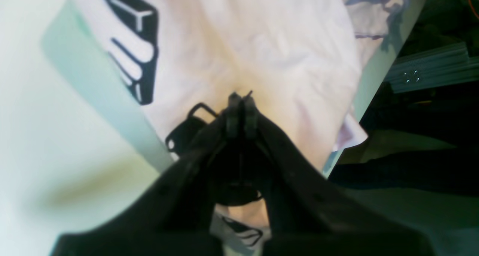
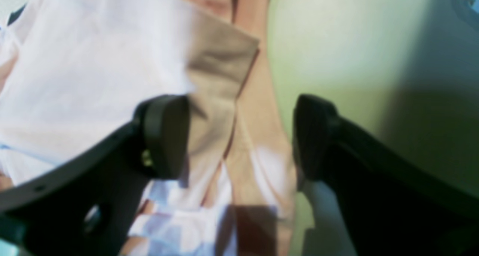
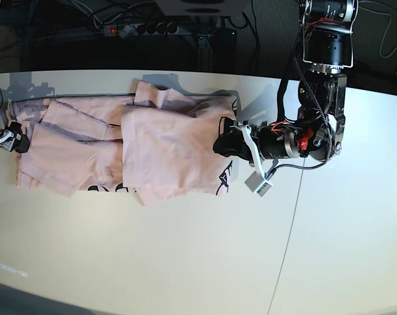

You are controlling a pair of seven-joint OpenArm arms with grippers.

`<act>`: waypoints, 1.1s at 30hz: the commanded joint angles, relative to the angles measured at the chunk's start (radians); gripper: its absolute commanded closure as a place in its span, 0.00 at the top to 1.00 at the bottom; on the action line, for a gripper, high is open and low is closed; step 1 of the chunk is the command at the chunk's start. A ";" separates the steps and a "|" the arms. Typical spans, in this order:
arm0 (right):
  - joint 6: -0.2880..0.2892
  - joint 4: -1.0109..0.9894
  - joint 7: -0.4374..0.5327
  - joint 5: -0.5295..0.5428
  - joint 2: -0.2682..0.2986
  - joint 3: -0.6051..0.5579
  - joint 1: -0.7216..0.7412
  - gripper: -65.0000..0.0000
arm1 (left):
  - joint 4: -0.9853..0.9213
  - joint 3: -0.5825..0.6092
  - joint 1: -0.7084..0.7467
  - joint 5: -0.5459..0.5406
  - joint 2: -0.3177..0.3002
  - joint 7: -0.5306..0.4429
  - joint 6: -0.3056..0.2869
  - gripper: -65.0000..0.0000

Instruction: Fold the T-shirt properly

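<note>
The pale pink T-shirt lies spread on the white table, with one part folded over the middle and black lettering showing at its near edge. My left gripper sits at the shirt's right side. In the left wrist view that gripper is shut just over the plain fabric, and I see no cloth pinched between its fingertips. My right gripper is at the shirt's far left end. It stands open, with a folded edge of the shirt lying between its fingers.
The table has a seam running toward the front right. A power strip and cables lie behind the table's far edge. An aluminium frame shows beyond the table edge in the left wrist view.
</note>
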 commanded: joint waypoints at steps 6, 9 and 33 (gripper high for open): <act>0.035 -0.111 0.052 0.017 0.025 0.013 0.034 0.69 | 0.020 -0.002 -0.019 -0.022 0.000 -0.014 -0.031 0.00; 0.060 -0.128 0.033 0.023 0.001 0.013 0.042 0.69 | 0.020 -0.002 -0.019 -0.027 -0.001 -0.014 -0.031 0.00; 0.068 -0.128 -0.063 0.022 -0.117 -0.141 0.046 0.68 | 0.020 -0.002 -0.035 -0.044 -0.001 -0.006 -0.031 0.00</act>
